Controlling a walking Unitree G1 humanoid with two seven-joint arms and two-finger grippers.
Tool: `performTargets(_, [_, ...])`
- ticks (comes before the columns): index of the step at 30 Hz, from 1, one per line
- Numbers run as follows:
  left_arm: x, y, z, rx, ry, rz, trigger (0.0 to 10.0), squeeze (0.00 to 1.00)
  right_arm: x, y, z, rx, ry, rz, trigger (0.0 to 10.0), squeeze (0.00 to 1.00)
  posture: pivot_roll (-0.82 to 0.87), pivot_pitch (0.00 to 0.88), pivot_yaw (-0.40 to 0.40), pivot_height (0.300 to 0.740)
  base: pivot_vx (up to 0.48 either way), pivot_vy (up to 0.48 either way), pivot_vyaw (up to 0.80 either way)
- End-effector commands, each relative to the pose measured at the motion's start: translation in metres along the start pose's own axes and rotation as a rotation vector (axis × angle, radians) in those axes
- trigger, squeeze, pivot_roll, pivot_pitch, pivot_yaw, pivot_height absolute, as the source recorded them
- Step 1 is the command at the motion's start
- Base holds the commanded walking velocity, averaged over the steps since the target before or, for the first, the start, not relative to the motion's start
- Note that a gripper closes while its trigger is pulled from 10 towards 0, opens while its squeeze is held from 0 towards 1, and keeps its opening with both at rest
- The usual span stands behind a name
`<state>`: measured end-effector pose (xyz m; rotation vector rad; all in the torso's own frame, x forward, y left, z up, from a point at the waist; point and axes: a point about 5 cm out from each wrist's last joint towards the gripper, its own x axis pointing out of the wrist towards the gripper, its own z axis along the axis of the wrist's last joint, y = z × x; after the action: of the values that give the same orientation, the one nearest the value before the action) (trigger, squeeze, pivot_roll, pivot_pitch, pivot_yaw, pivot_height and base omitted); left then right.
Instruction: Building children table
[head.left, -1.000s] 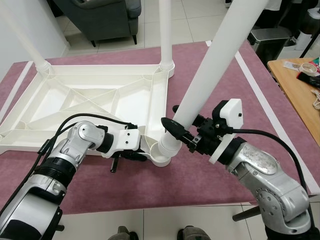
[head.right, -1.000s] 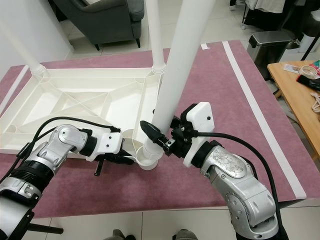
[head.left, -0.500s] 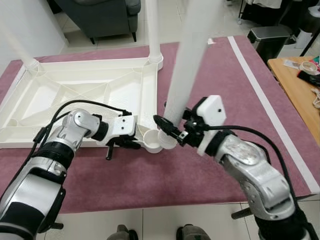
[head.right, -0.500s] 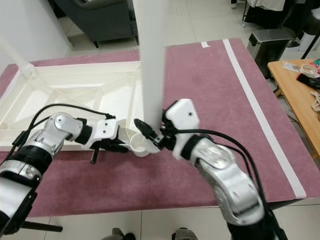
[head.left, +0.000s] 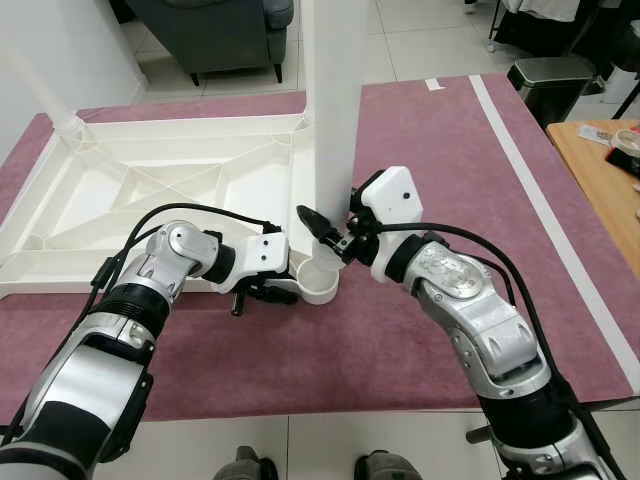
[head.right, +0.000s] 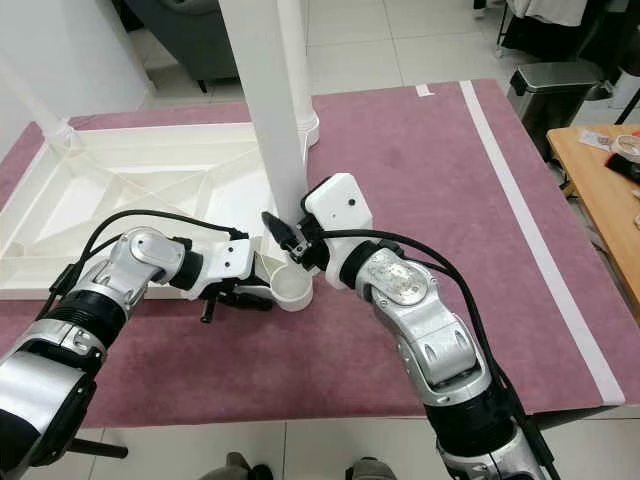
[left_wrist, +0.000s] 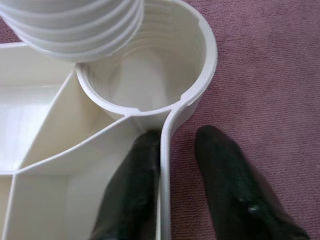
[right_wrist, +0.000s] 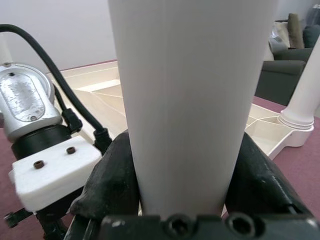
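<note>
So right now the right gripper (head.left: 328, 232) has its jaws clamped around the long white plastic table leg (head.right: 262, 110), low on the shaft, holding it pretty much upright with its ribbed threaded end hanging just above the round white corner socket (head.left: 320, 283). The wrist view shows the threads at the mouth of the socket but not down in it yet. The left gripper (left_wrist: 172, 192) has its jaws partly open astride the thin wall of the upside-down white plastic tabletop (head.left: 150, 190), one finger inside the rim and one outside, right next to that socket, bracing it I'd guess.

Progress-wise I'd call it past halfway. The tabletop lies underside-up on the purple-red rug (head.left: 440, 150). Two legs look seated already: one at the far corner at about 12 o'clock from the socket (head.right: 292, 60), another at the far left corner around 10 o'clock (head.right: 40, 105). The one in hand is number three and it's not yet screwed in. The near left corner is cut off by the left edge of the picture, so I can't tell what's there; probably leg four is left too.

Count: one tabletop, three legs, one rug. Off at 2 o'clock there's a grey bin (head.left: 555, 75), and a wooden table (head.left: 605, 170) at 3.
</note>
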<state>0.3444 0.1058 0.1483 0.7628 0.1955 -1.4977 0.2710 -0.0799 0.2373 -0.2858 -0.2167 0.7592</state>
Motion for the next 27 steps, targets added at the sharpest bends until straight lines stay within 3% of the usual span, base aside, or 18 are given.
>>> performTargets(1, [-0.004,0.019,-0.007,-0.037,-0.005,0.492,10.0,0.83,-0.003,0.004,0.007,0.001,-0.029,0.036,10.0,0.0,-0.12,0.121,0.118,0.74,0.0,0.0,0.0])
performTargets(2, [-0.006,0.022,-0.003,-0.033,-0.032,0.526,10.0,0.0,-0.007,0.005,0.009,0.006,-0.03,0.052,10.0,0.0,-0.12,0.121,0.119,0.74,0.0,0.0,0.0])
performTargets(6, [-0.012,0.027,0.003,-0.023,-0.079,0.592,10.0,0.0,-0.012,0.005,0.01,0.017,-0.025,0.07,10.0,0.0,-0.13,0.124,0.124,0.74,0.0,0.0,0.0])
performTargets(11, [-0.03,0.028,0.011,-0.019,-0.179,0.707,10.0,0.0,-0.017,0.001,0.007,0.057,0.005,0.066,10.0,0.0,-0.13,0.128,0.129,0.74,0.0,0.0,0.0])
performTargets(13, [-0.033,0.026,0.012,-0.019,-0.198,0.722,10.0,0.0,-0.015,0.0,0.005,0.065,0.01,0.06,10.0,0.0,-0.13,0.129,0.129,0.74,0.0,0.0,0.0])
performTargets(15, [-0.034,0.012,0.011,-0.012,-0.22,0.691,10.0,0.0,-0.01,0.002,0.001,0.081,0.019,0.054,10.0,0.0,-0.12,0.129,0.127,0.74,0.0,0.0,0.0])
performTargets(21, [-0.028,-0.017,-0.003,-0.021,-0.159,0.584,10.0,0.0,0.002,0.001,-0.001,0.076,0.032,0.049,10.0,0.0,-0.1,0.128,0.117,0.74,0.0,0.0,0.0])
performTargets(27, [-0.034,-0.021,-0.008,-0.035,-0.112,0.631,10.0,0.0,0.006,0.001,-0.001,0.068,0.04,0.083,10.0,0.0,-0.09,0.128,0.11,0.74,0.0,0.0,0.0])
